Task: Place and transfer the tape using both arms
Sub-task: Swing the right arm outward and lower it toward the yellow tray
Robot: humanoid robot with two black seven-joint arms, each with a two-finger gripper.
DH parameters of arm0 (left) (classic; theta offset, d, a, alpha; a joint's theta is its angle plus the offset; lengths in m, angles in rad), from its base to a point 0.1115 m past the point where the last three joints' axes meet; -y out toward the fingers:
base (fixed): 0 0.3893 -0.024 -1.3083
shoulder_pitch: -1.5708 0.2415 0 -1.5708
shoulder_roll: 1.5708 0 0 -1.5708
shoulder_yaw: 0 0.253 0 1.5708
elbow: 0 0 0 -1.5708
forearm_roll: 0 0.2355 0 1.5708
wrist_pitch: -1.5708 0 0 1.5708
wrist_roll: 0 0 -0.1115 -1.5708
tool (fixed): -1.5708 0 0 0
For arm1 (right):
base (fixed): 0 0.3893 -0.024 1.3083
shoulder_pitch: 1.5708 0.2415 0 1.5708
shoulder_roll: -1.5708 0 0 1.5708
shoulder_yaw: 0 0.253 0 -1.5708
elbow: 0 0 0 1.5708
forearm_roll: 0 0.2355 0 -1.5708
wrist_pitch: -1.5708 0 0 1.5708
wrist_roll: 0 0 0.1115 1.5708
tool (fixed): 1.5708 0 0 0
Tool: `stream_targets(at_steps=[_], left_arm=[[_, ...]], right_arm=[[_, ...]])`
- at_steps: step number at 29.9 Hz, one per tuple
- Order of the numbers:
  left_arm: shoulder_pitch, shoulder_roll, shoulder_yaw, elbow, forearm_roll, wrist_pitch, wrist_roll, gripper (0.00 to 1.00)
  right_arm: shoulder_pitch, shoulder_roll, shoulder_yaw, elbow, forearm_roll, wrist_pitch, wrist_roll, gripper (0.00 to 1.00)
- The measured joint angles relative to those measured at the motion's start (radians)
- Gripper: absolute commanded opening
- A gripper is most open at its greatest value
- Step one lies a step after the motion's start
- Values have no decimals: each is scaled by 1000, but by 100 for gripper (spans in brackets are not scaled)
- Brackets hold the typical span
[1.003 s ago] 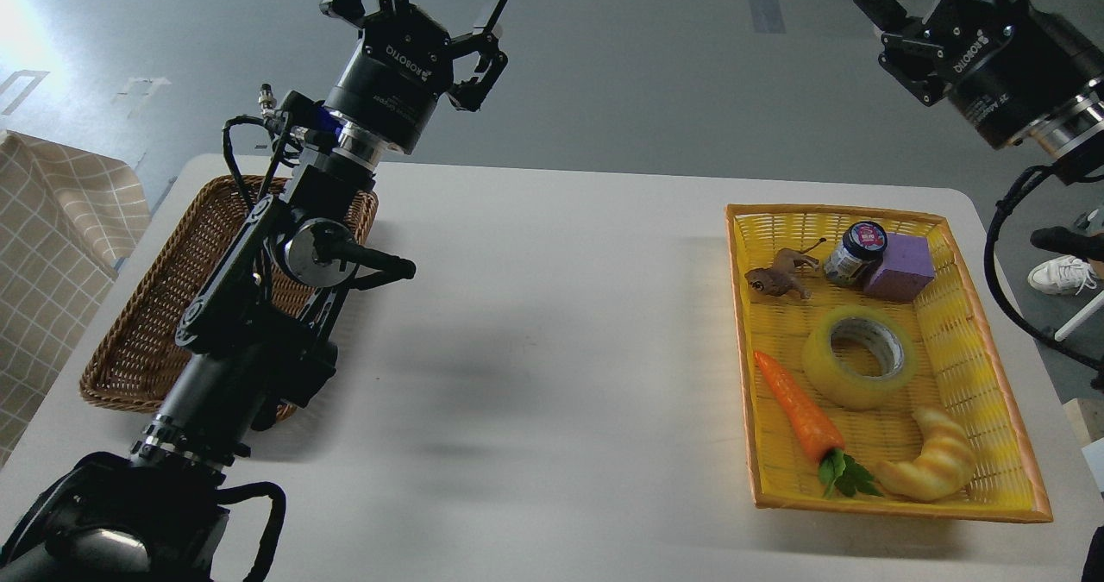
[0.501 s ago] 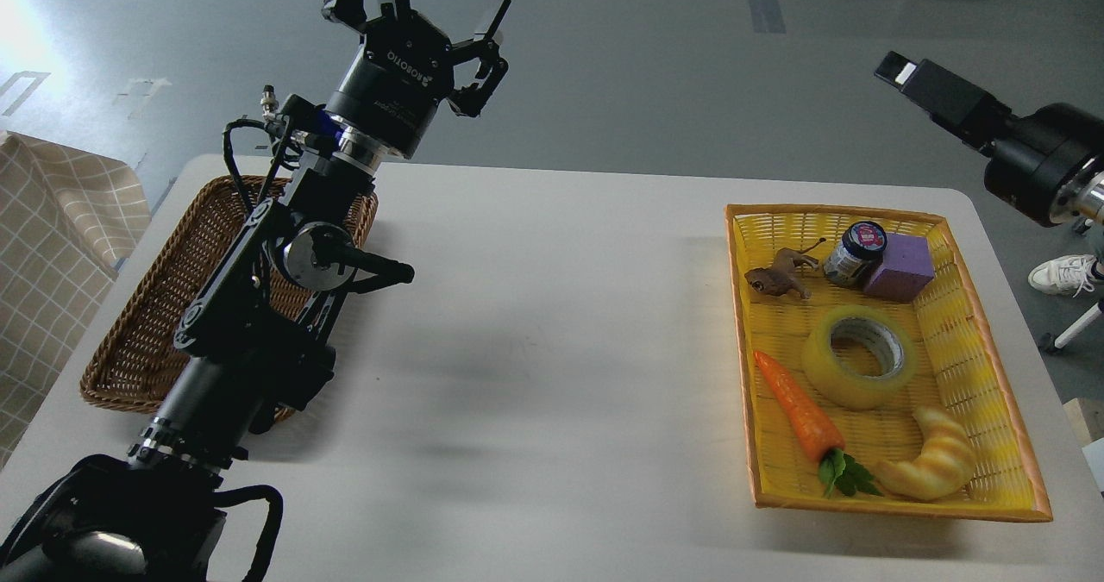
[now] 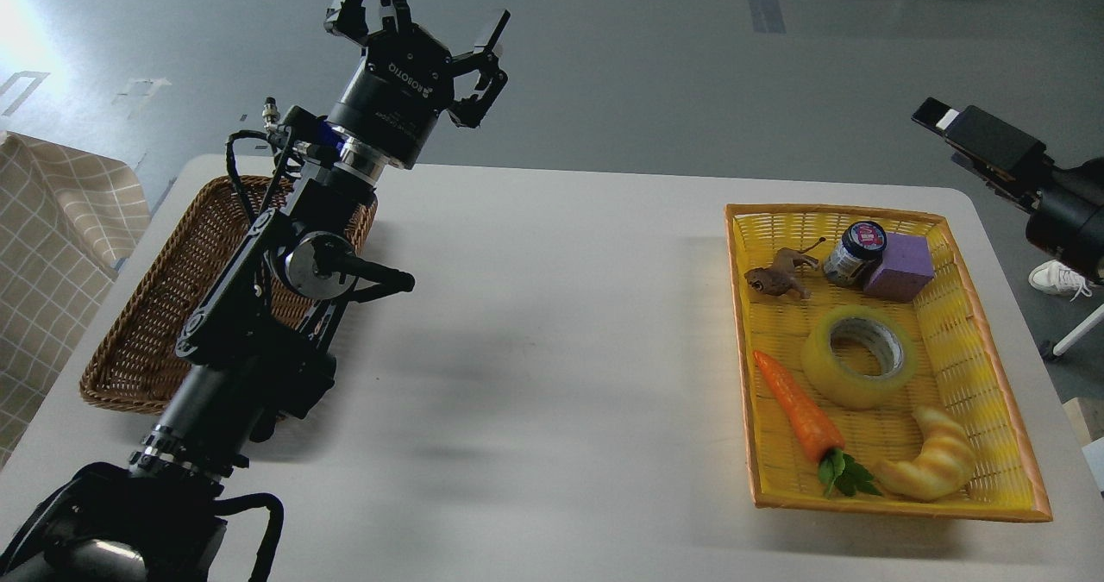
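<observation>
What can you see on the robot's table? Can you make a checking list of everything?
Surface: white table, bare in the middle.
Job's things: tape lying flat in the yellow basket, untouched.
Clutter: carrot, croissant, jar, purple block and toy animal share that basket; a brown wicker basket sits at the left.
Grippers: left gripper open, raised, holding nothing; right gripper off to the right, fingers unclear.
Cables: black cables on the left arm.
Surroundings: grey floor, checked cloth, white shoe.

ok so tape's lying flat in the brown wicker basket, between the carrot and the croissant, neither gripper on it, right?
Wrong basket. The head view shows the tape flat in the yellow basket, near the carrot and croissant. The left gripper and the right gripper are both off it.
</observation>
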Motion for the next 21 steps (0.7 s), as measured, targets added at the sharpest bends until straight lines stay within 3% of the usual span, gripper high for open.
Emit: stream_targets(at_steps=[8,21], left_arm=[[13,0,0,0,0,0,0,98],[26,-1,0,0,0,0,0,98]], right_arm=[[-65,-38,-13,-5,-228,0,-3,99],[-141,189,-17,-85,-617,0,-27,98]])
